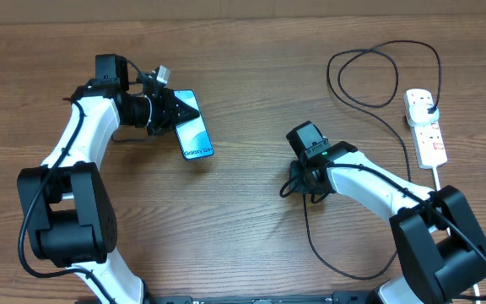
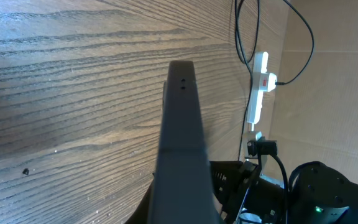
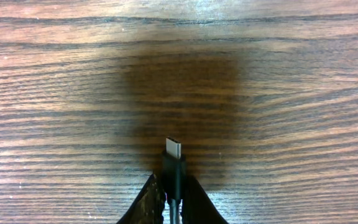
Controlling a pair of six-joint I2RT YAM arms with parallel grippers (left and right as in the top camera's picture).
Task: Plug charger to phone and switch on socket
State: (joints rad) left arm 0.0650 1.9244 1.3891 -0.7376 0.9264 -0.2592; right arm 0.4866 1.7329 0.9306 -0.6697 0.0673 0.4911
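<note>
Charger (image 3: 173, 163) tip at lower centre of wrist view, pinched in right gripper (image 3: 173, 186). Phone (image 1: 192, 133) upper left of centre, clenched by left gripper (image 1: 174, 108). Socket (image 1: 426, 127) far right. Align tip square to port; push slowly, no twisting.

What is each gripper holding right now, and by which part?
The left gripper holds the phone by the end away from its Galaxy S24 text. The right gripper pinches the charger by its black connector housing, behind the metal tip.
</note>
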